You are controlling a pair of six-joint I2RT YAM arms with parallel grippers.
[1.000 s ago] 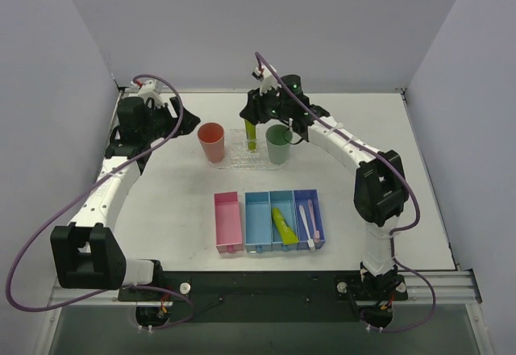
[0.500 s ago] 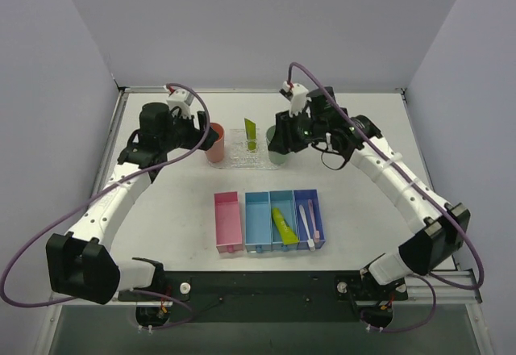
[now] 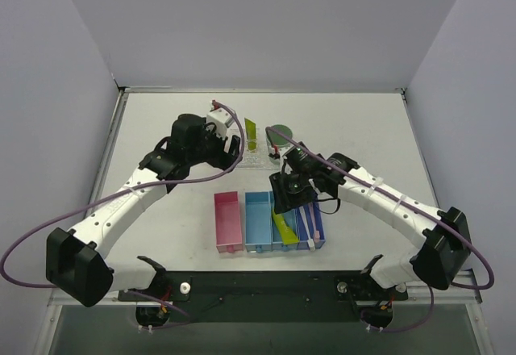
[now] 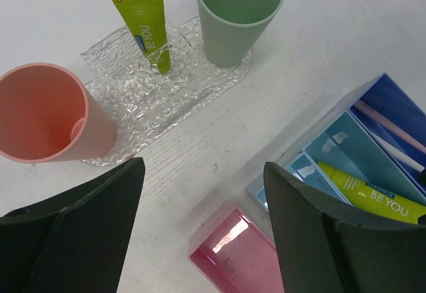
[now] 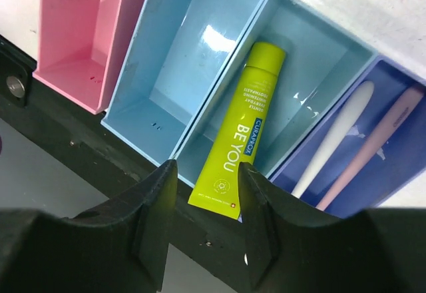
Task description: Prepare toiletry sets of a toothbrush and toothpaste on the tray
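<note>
- The left pincer [image 4: 203, 203] hangs over the white surface [image 4: 333, 40] with its two dark fingers spread wide and nothing between them; it is on the near side of the tray.
- A pink cup [image 4: 40, 113] stands upright at the left end of the tray [image 4: 133, 100], mouth up.
- The tray lies flat at the back of the surface, between the two cups.
- The standing toothpaste [image 4: 146, 23] is upright on the tray, flat end up, between the cups and touching neither.
- A green cup [image 4: 236, 13] stands upright at the tray's right end.
- Nearer the arms sits a row of bins side by side: a pink bin [image 5: 86, 26], then a light blue bin [image 5: 180, 60].
- The lying toothpaste [image 5: 243, 126] is flat in the next light blue bin [image 5: 319, 73], along its length.
- The right pincer [image 5: 206, 173] hovers over that tube's broad end, its fingers partly apart and pinching nothing.
- In the dark blue bin [image 5: 399, 166] a white toothbrush [image 5: 333, 140] and a pink toothbrush [image 5: 376, 140] lie side by side.
</note>
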